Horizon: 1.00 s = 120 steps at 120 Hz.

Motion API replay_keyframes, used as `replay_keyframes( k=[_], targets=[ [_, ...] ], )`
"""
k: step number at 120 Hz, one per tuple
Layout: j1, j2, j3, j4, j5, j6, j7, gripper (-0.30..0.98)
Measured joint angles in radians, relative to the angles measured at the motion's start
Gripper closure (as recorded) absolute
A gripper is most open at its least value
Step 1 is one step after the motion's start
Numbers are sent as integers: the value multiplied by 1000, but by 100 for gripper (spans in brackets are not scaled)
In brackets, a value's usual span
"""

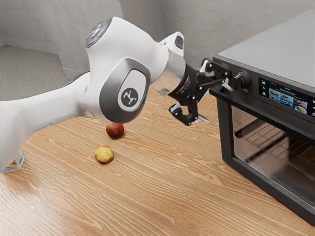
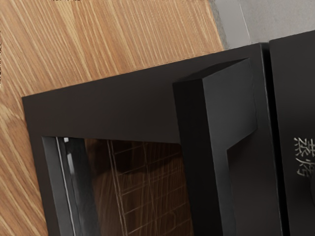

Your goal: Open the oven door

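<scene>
Exterior view: the gripper (image 1: 216, 103) is tilted at the front of the oven (image 1: 227, 132), its two fingers spread wide apart with nothing between them. The oven door (image 1: 225, 123) is shut, below the control panel and its knob (image 1: 241, 79). Its handle (image 1: 275, 119) runs across the door's upper part, one end near the gripper; whether they touch is hard to tell. A red fruit (image 1: 115, 130) and a yellow fruit (image 1: 104, 154) lie on the wooden table (image 1: 162, 196). The wrist view faces the handle's end and the door's window (image 2: 142, 187).

We had a rounded white arm (image 1: 51, 107), a grey joint cap (image 1: 112, 101) with a black emblem (image 1: 130, 97), a silvery wrist collar (image 1: 170, 76) and a black, jointed hand (image 1: 216, 102).
</scene>
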Motion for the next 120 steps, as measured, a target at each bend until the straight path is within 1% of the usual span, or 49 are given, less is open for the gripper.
replay_keyframes(
  k=[12, 30, 36, 43, 50, 60, 67, 73, 80, 82, 85, 90, 94, 99, 106, 112, 120],
  targets=[
    [13, 1, -1, -28, -4, 10, -30, 0],
    [0, 5, 0, -67, -14, 25, -68, 0],
    [-3, -34, 1, -120, -14, 31, -78, 0],
    [24, -126, -21, -233, -11, 47, -90, 0],
    [80, -222, -58, -336, -5, 60, -99, 0],
    [186, -373, -147, -485, 6, 81, -103, 1],
    [334, -462, -215, -553, -13, 99, -101, 2],
    [457, -546, -298, -604, -22, 108, -101, 2],
    [545, -584, -355, -607, -16, 100, -99, 2],
    [574, -570, -357, -559, -5, 73, -94, 2],
    [618, -525, -358, -434, 17, 4, -83, 2],
    [676, -421, -356, -170, 61, -170, -67, 2],
    [698, -377, -349, -58, 89, -298, -55, 2],
    [713, -347, -335, -28, 111, -433, -45, 1],
    [718, -330, -320, -36, 135, -579, -32, 1],
    [714, -332, -313, -69, 149, -670, -22, 1],
    [678, -343, -311, -98, 161, -757, -9, 0]
  ],
)
